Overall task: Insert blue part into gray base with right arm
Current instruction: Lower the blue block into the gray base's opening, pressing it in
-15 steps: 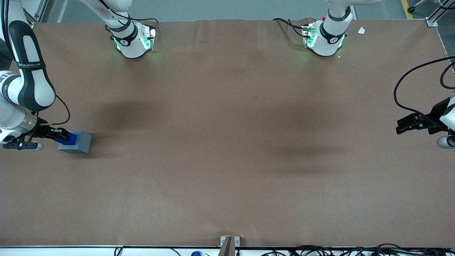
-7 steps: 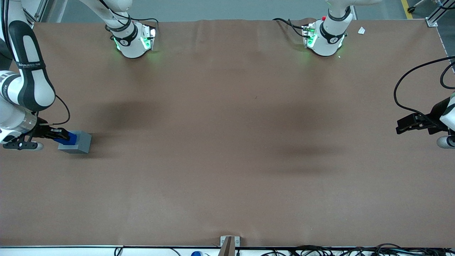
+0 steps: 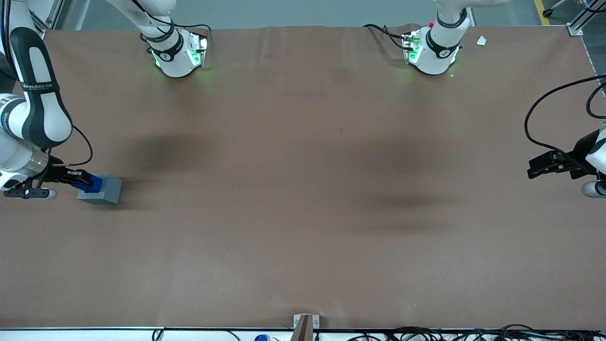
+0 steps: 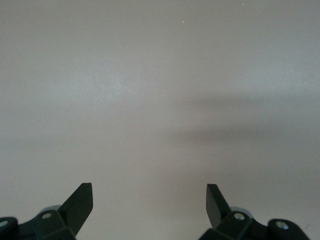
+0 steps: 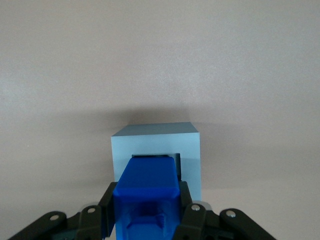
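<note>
The gray base (image 3: 102, 190) stands on the brown table at the working arm's end. The blue part (image 3: 93, 184) sits on its top, held between the fingers of my right gripper (image 3: 84, 181). In the right wrist view the gripper (image 5: 146, 200) is shut on the blue part (image 5: 147, 187), whose forward end reaches into the square socket of the gray base (image 5: 190, 150). A dark gap of the socket shows beside the part. The right arm (image 3: 35, 109) comes in from the table's edge.
The two arm bases (image 3: 177, 52) (image 3: 433, 49) stand at the table edge farthest from the front camera. A metal bracket (image 3: 305, 324) sits at the nearest edge. The parked arm's wrist view shows only bare table.
The arm's forearm has shifted very slightly toward the table's edge. The gripper, blue part and gray base have stayed where they were.
</note>
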Controlling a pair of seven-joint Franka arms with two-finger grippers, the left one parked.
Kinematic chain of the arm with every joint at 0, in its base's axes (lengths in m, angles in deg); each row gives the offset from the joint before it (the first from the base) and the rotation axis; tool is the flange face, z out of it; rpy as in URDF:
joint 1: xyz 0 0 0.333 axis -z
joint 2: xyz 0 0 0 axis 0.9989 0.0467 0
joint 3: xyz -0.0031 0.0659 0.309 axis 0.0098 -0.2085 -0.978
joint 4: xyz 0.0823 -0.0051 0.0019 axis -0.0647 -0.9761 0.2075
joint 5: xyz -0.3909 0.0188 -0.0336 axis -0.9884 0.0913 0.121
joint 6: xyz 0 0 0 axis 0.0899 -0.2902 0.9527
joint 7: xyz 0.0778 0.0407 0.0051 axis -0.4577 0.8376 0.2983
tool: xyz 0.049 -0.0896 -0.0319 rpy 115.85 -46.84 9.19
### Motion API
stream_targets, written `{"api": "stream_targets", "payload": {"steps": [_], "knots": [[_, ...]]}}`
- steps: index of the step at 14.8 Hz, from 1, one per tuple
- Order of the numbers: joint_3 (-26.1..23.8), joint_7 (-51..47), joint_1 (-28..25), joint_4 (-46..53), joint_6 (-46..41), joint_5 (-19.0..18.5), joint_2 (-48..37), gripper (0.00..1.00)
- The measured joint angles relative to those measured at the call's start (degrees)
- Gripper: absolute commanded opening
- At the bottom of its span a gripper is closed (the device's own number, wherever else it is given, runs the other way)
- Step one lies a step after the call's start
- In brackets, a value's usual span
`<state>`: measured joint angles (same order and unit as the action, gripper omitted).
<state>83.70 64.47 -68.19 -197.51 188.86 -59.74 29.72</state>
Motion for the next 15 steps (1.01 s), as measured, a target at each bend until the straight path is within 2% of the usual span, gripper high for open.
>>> {"api": "stream_targets", "payload": {"steps": [13,15], "knots": [[0.01,1.58,1.43,-0.87,-0.18,0.03,0.59,0.06],[0.01,1.60,1.43,-0.89,-0.17,0.03,0.59,0.11]]}}
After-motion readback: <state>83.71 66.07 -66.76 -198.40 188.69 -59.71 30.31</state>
